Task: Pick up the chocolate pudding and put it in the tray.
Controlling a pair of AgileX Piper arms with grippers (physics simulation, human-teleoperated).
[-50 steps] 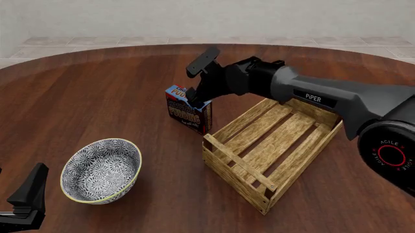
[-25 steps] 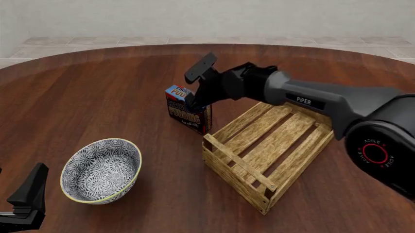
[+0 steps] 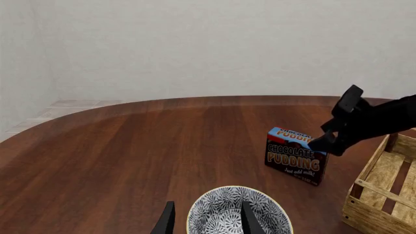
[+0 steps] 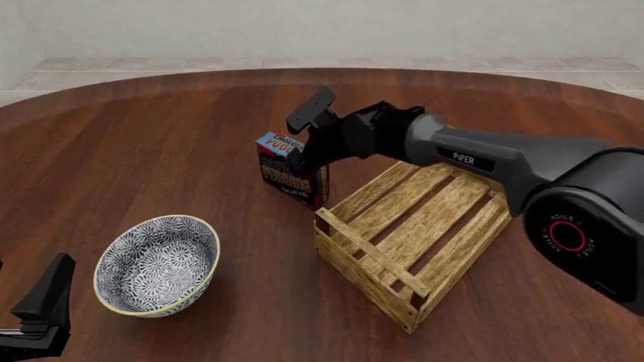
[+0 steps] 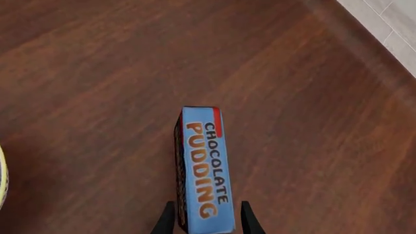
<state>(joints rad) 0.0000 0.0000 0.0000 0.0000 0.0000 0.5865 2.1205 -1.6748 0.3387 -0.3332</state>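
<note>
Left gripper [image 4: 41, 317]: parked low at the near left corner of the wooden table [image 4: 151, 151], holding nothing. In its wrist view the two dark fingers [image 3: 167, 222] stand apart with a clear gap between them, framing the bowl's rim from behind.

Bowl [image 4: 158, 264]: blue-white patterned, with a yellowish rim, upright near the near left edge, just beyond the left gripper and well apart from the carton.

Tray [image 4: 423, 230]: light wooden slatted crate, the largest item, set at an angle toward the right side of the table. Its interior shows only bare slats. Its nearest corner points to the near edge.

Chocolate pudding [image 4: 292, 172]: small carton standing upright on the table near the middle, just beside the tray's far left corner and outside it. Blue top with orange lettering, dark brown front face turned toward the near left.

Right gripper [image 4: 302, 139]: reaches from the right across the tray's far end, directly above the carton. Fingers [image 5: 247, 220] set narrowly, one on each side of the carton's blue top at its near end; whether they press on it I cannot tell.

Right arm [image 4: 483, 158]: dark grey, stretched over the tray's far rail.
</note>
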